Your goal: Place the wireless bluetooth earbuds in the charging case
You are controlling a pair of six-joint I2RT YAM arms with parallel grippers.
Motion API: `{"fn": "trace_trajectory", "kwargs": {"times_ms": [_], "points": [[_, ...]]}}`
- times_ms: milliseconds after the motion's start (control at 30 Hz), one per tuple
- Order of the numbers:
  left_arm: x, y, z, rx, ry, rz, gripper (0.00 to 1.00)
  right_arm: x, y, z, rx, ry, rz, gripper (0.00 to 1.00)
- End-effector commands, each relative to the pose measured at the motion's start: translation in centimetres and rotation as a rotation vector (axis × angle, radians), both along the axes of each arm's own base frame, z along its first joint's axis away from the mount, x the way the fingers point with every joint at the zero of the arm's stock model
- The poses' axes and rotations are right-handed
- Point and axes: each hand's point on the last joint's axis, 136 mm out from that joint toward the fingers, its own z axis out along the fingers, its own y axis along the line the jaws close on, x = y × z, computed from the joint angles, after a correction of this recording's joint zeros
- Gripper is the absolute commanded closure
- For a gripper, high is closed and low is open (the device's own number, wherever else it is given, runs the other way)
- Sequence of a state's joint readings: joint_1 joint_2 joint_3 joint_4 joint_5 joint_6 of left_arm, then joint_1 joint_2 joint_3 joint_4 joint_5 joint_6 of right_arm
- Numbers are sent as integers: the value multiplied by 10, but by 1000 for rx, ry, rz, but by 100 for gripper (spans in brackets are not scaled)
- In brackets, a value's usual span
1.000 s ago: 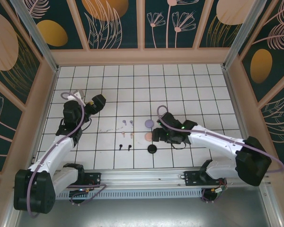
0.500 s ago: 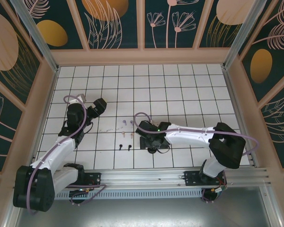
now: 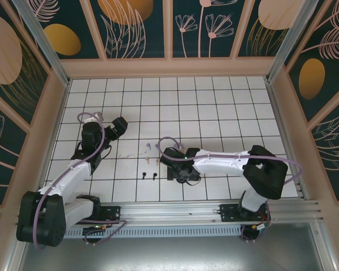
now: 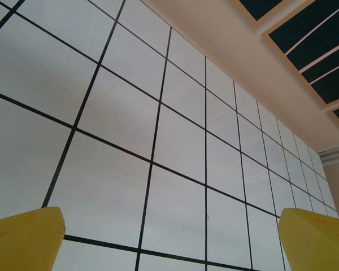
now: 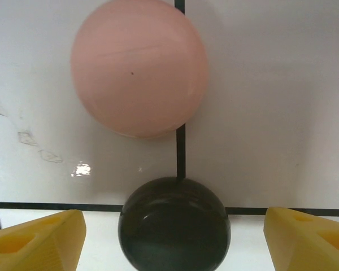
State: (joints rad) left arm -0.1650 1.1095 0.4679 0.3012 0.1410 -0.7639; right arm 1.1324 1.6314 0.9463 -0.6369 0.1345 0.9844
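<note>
The right gripper [image 5: 172, 243] is hanging wide open low over the black case [image 5: 174, 224], which is sitting between its yellow fingers [image 5: 34, 243]. The pink case [image 5: 138, 68] is lying just beyond the black one. The earbuds [image 3: 154, 176] are lying loose on the tiles [image 3: 214, 113] just left of that gripper, the lilac pair farthest and the black pair nearest. The left gripper [image 4: 169, 243] is also spreading wide, hovering over white tiles well left of the earbuds.
</note>
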Motion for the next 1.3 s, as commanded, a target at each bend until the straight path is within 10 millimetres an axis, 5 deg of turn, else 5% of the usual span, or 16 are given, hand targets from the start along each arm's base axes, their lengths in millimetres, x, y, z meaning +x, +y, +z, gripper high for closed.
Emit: {"fn": "trace_trajectory", "kwargs": {"times_ms": [0,900,1267], "points": [[6,-3,11,15,-30,-12,3,-4,-6,-6,-44,7,-26,18],[7,-5,10,12,-27,-19,3,-2,-5,-21,-51,8,-37,38],[3,-7,4,-82,39,12,1,-4,2,-13,5,9,-25,62]]}}
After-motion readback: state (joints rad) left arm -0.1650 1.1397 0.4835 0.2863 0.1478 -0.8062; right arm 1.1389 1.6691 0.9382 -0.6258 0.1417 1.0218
